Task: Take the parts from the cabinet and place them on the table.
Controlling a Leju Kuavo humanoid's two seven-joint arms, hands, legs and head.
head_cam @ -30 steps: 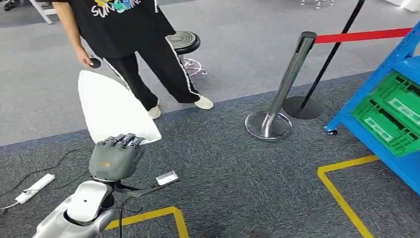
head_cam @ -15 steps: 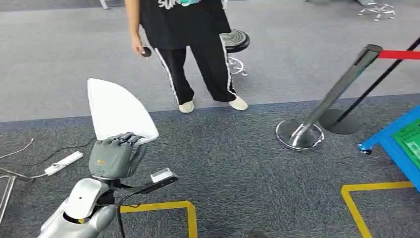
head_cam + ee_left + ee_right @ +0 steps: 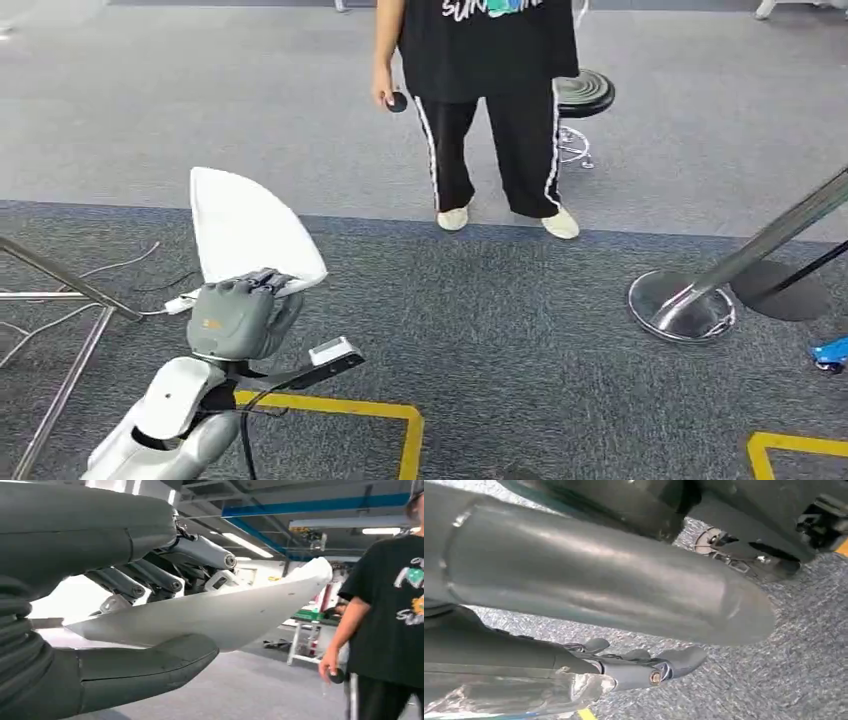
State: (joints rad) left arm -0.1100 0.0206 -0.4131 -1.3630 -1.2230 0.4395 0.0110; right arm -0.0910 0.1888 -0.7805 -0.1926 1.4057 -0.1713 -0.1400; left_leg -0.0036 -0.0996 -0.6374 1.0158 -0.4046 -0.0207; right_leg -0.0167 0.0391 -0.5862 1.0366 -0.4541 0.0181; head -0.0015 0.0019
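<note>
Left hand (image 3: 243,318) gripping a white curved part (image 3: 248,228), raised over grey carpet (image 3: 520,330).
From the head: part upright above the hand; person (image 3: 490,95) ahead, stool (image 3: 583,93) behind, metal post base (image 3: 683,305) at right. At the left wrist: fingers (image 3: 150,577) over the part (image 3: 220,612), thumb (image 3: 145,667) beneath. At the right wrist: right hand (image 3: 624,630) empty, fingers straight and apart, over carpet.

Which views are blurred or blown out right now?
Head view: evenly lit, fairly sharp; white part in left hand nearly blown out. Left wrist view: bright background glare behind the fingers. Right wrist view: right hand close, soft, dim.
</note>
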